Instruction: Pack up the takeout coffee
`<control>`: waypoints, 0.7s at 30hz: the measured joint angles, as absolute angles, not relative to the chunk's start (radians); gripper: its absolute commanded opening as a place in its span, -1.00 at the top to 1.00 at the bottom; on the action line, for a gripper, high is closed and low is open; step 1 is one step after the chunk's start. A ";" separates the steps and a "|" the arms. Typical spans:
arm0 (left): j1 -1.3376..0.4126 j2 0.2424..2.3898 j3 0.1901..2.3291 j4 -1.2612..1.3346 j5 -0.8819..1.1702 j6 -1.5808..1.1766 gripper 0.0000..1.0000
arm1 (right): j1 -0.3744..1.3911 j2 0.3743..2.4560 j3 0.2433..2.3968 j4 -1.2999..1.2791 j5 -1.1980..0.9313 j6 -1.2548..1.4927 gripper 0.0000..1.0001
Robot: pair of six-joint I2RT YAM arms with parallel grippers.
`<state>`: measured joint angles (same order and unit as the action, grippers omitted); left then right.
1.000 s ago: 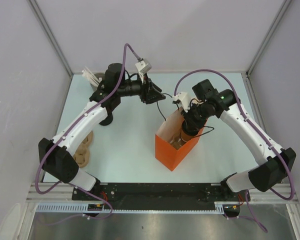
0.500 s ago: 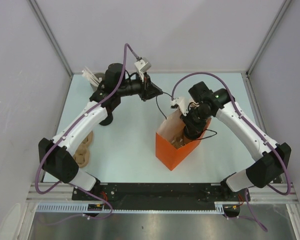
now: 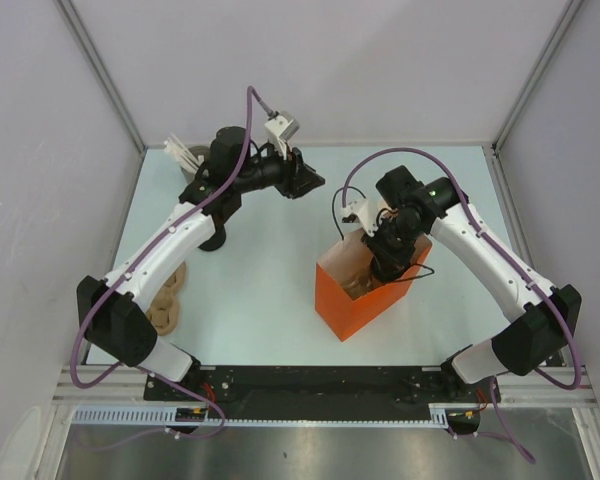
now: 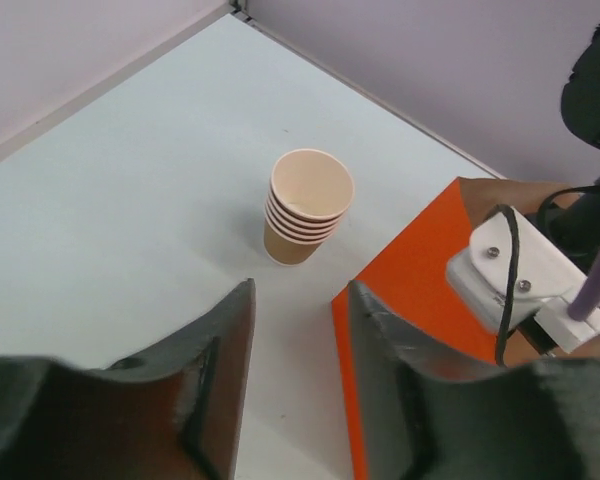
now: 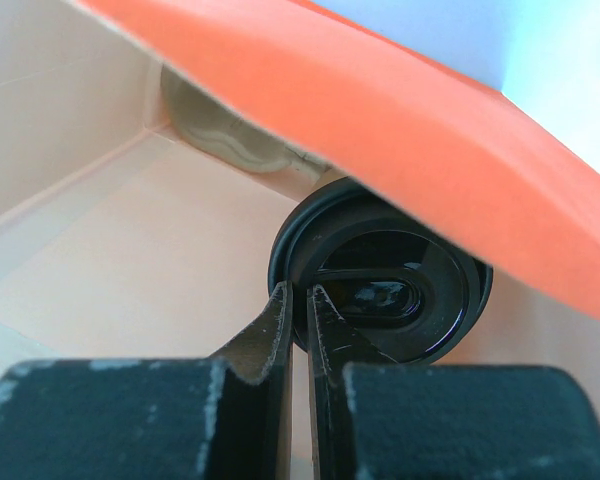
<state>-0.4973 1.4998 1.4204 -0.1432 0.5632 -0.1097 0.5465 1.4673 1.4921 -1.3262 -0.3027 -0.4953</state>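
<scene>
Right tool (image 3: 384, 262) has sunk deeper into the orange paper bag (image 3: 348, 305) on the pale surface (image 3: 250, 290), with grey walls around.

Left wrist: left tool (image 4: 298, 300) released and empty; cup stack (image 4: 308, 205) at 12 o'clock.

Right wrist: tool clenched near-shut at 9 o'clock on the takeout coffee (image 5: 380, 290), which sits inside the bag. Pinch unconfirmed. Judged light and crushable; hold it by the stiff lid rim.

You can see that the lid of the takeout coffee (image 5: 380, 300) is black plastic, smooth and glossy, with small reflections. The bag (image 5: 400, 130) around it is paper, matt orange outside and pale tan inside. The stack of cups (image 4: 308, 205) is matt brown kraft paper. The tabletop (image 4: 110, 190) looks smooth and pale. The right pincer (image 5: 298, 295) looks like dark matt plastic.
</scene>
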 measured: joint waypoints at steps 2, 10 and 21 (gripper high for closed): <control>-0.497 1.498 1.415 -0.131 0.585 -0.131 -0.36 | 0.547 1.468 1.492 -1.328 -0.302 -0.498 1.00; -0.459 1.496 1.341 0.059 0.823 -0.296 -0.50 | 0.548 1.468 1.492 -1.328 -0.303 -0.499 1.00; -0.434 1.496 1.272 0.340 1.025 -0.516 -0.48 | 0.548 1.468 1.492 -1.328 -0.303 -0.498 1.00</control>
<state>-0.4343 1.4960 1.2720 0.3405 1.0252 -0.5159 0.5480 1.4681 1.4921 -1.3277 -0.3031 -0.4984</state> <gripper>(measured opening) 0.746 0.085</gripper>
